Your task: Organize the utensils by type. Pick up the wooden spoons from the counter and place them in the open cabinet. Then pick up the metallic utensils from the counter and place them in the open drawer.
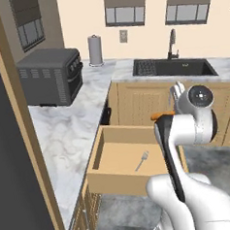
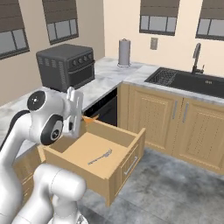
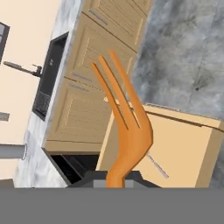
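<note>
My gripper (image 3: 114, 180) is shut on the handle of an orange fork (image 3: 124, 118), whose tines point away from the hand. This fork (image 2: 90, 118) hangs above the back of the open drawer (image 2: 127, 151). Inside the drawer (image 1: 97, 154), a slim silver-grey fork (image 1: 142, 160) lies flat on the tan bottom; it appears again in the right base view (image 2: 100, 156) and under the orange fork (image 3: 156, 165). The marbled counter (image 1: 64, 130) runs along the left of the drawer. The orange fork is one of the wooden spoons; the others are out of view.
A dark toaster oven (image 1: 51, 75) and a paper towel roll (image 1: 95, 50) stand on the counter. A black sink (image 1: 172, 66) with a faucet lies at the back. A tall dark panel (image 1: 12, 119) fills the left edge. Grey floor (image 2: 175, 188) spreads beside the drawer.
</note>
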### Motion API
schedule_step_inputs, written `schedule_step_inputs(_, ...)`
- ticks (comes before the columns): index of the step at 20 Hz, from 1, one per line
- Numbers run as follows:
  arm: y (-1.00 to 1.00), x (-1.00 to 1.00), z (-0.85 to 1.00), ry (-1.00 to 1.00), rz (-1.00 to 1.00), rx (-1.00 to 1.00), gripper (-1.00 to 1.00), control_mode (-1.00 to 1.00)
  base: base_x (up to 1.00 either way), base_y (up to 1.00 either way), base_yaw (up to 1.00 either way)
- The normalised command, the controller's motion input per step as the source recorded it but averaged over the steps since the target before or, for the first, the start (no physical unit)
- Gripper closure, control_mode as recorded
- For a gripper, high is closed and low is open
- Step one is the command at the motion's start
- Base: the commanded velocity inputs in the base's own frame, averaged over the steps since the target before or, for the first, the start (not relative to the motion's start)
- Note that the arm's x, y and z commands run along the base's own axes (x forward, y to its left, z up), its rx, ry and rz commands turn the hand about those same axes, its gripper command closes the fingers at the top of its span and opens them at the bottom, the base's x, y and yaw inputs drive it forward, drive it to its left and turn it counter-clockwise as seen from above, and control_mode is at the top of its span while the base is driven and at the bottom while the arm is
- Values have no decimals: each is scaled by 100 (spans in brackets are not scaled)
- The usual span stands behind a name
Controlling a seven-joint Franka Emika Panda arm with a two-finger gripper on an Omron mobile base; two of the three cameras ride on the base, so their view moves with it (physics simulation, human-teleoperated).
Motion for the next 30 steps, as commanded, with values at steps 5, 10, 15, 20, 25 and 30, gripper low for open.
schedule_step_inputs(5, -3, 64, -39, 14, 22, -9, 100, -100, 0, 0, 0)
schedule_step_inputs(10, 0, 36, -55, 13, 40, -14, 100, -100, 0, 0, 0)
schedule_step_inputs(15, 0, 32, -51, 12, 41, -18, 100, -100, 0, 0, 0)
schedule_step_inputs(20, 0, 32, -55, 18, 37, -28, 100, -100, 0, 0, 0)
schedule_step_inputs(25, 0, 25, -54, 24, 32, -33, 100, -100, 0, 0, 0)
schedule_step_inputs(30, 0, 21, -57, 19, 27, -26, 100, -100, 0, 0, 0)
